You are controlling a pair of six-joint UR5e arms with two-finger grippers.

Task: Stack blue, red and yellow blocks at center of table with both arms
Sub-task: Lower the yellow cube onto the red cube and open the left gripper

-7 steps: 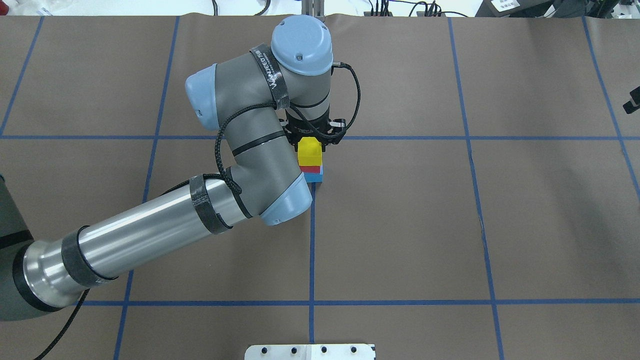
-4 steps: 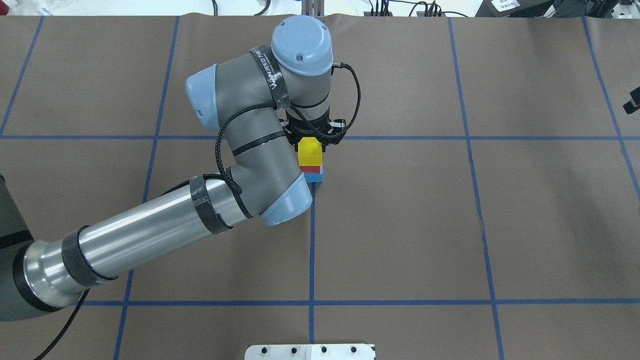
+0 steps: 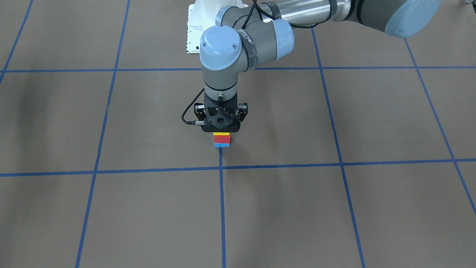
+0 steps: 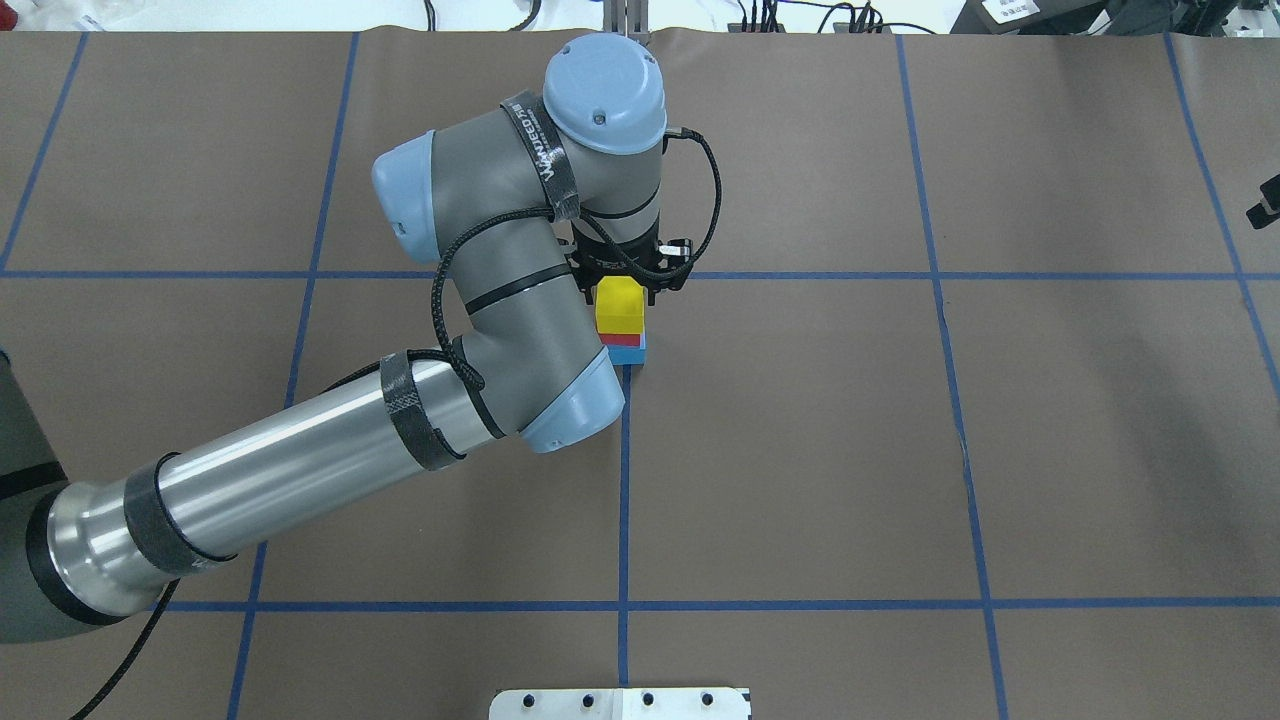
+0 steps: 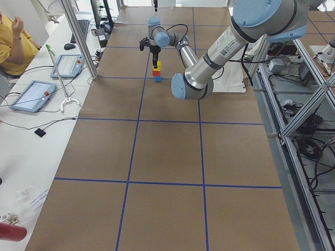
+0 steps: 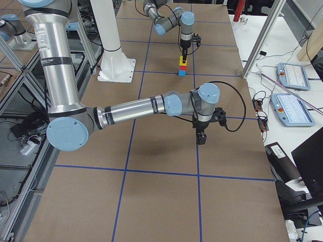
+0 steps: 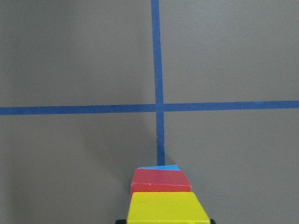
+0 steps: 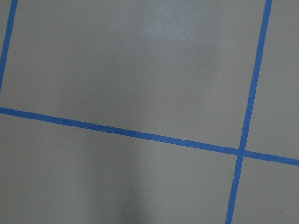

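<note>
A stack stands by the tape cross at the table's centre: a blue block (image 4: 628, 354) at the bottom, a red block (image 4: 625, 339) on it, a yellow block (image 4: 620, 305) on top. It shows in the front view as yellow (image 3: 221, 134), red (image 3: 222, 138) and blue (image 3: 222, 144). My left gripper (image 4: 620, 284) points straight down over the stack. In the left wrist view its black fingertips (image 7: 121, 221) show beside the yellow block (image 7: 167, 207), and it is partly open. My right gripper (image 6: 202, 138) hangs low over bare table far to the right; I cannot tell its state.
The brown table cover has a blue tape grid (image 4: 623, 480). The white robot base plate (image 4: 620, 703) sits at the near edge. My left arm's elbow (image 4: 565, 410) hangs just left of the stack. Tablets (image 5: 34, 94) and an operator (image 5: 13, 39) are beyond the far edge.
Almost nothing has changed. The left arm and the stack stay in place, with at most a slight shift of the wrist.
</note>
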